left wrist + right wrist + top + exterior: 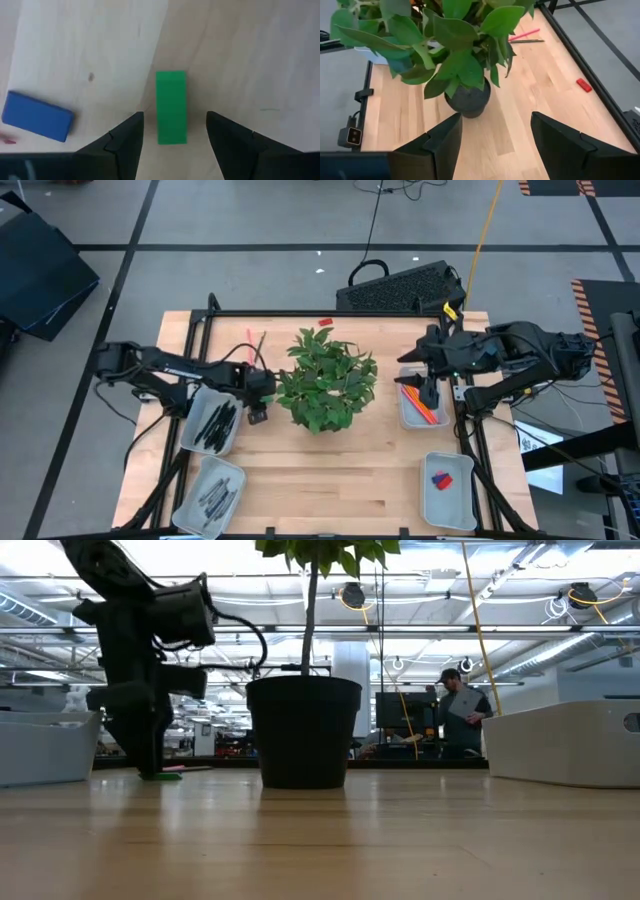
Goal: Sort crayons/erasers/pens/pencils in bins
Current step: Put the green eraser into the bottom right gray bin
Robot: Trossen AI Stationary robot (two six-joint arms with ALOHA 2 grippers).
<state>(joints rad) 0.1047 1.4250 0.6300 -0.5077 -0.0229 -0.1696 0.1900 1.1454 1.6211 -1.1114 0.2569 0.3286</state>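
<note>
A green eraser point(171, 107) lies flat on the table just left of the plant. My left gripper point(175, 131) is down at the table, open, with one finger on either side of the eraser and a gap on both sides. The low view shows it point(150, 755) over the green eraser point(162, 776). A blue eraser point(37, 122) lies beside it. My right gripper point(430, 392) hangs open over the right far bin point(408, 418), which holds orange and red pencils point(422, 406). Dark pens point(218, 425) lie in the left far bin point(195, 442).
A potted plant point(325, 380) stands mid-table between the arms. A red eraser point(325, 323), a pink pencil point(525, 35) and a dark pen point(526, 41) lie near the far edge. The near right bin point(455, 505) holds blue and red erasers. The near left bin point(190, 510) holds dark sticks.
</note>
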